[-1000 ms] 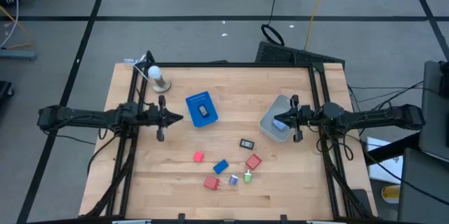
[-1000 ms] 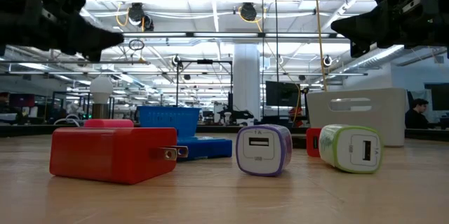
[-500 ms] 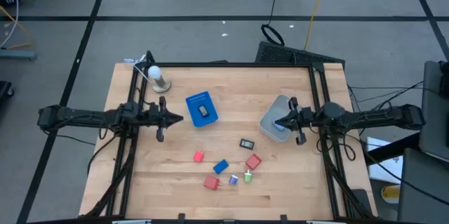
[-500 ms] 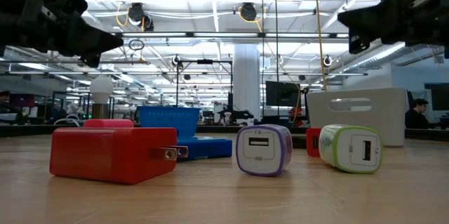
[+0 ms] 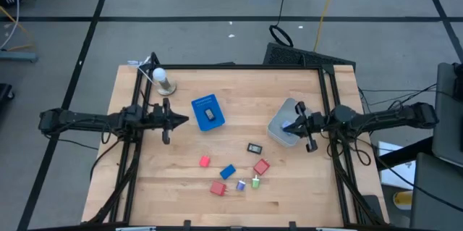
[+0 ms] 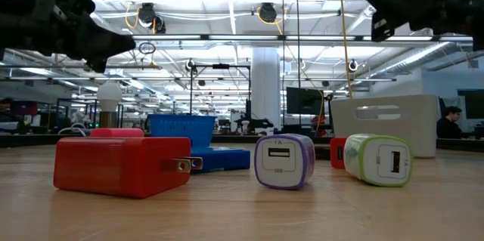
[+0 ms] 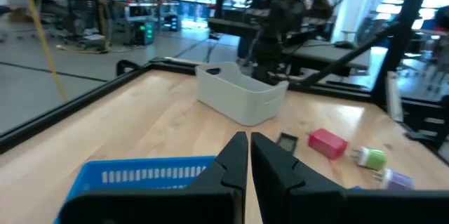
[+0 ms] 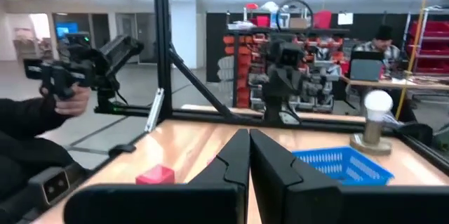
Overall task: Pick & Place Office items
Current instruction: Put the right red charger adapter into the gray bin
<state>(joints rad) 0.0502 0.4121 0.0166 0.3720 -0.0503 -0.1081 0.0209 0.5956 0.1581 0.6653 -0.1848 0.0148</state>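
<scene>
The office items lie loose at the table's near middle: red blocks (image 5: 205, 161) (image 5: 261, 166) (image 5: 218, 188), a blue block (image 5: 228, 171), a purple bit (image 5: 241, 185), a green bit (image 5: 255, 182) and a black piece (image 5: 254, 148). Another dark piece (image 5: 210, 114) lies in the blue tray (image 5: 202, 103). My left gripper (image 5: 182, 122) hovers shut, level, beside the tray's left side. My right gripper (image 5: 284, 125) hovers shut above the grey bin (image 5: 279, 134), high over the table in the low view (image 6: 376, 8). Neither holds anything.
A white bulb on a stand (image 5: 163, 80) sits at the far left corner. Black frame rails (image 5: 239, 66) border the table. In the right wrist view a person's hand (image 8: 66, 97) holds a controller beyond the table. Bare wood lies between tray and bin.
My right gripper has risen above the grey bin and tipped its fingers slightly upward, staying shut. The items on the table have not moved.
</scene>
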